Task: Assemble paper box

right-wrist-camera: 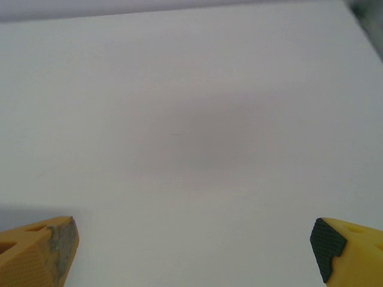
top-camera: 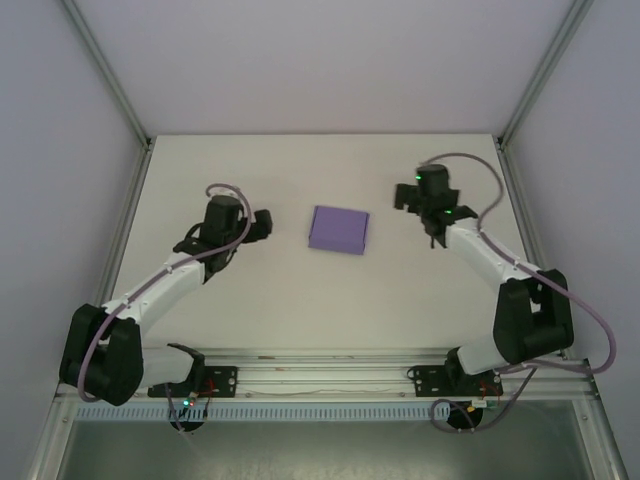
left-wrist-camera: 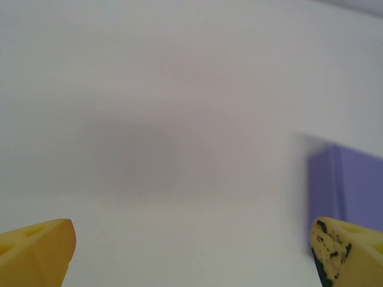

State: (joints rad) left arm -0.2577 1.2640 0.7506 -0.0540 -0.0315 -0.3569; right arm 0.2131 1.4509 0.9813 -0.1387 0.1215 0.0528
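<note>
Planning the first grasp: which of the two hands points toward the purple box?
The left hand: the paper box lies just ahead of it, off to one side. The right hand, also open, looks at plain table.

Bare counter (top-camera: 300, 310) is lying open all around the paper box (top-camera: 338, 230), so its near and far sides are standing free. The left pincer (left-wrist-camera: 191, 251) and right pincer (right-wrist-camera: 191, 245) are flanking it, apart; side walls (top-camera: 60, 150) are hemming the counter.

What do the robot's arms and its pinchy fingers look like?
The left arm and right arm are white with chunky black joints and looping pale purple cables. The left end effector and right end effector have yellow wedge fingers with black, worn pads.
</note>
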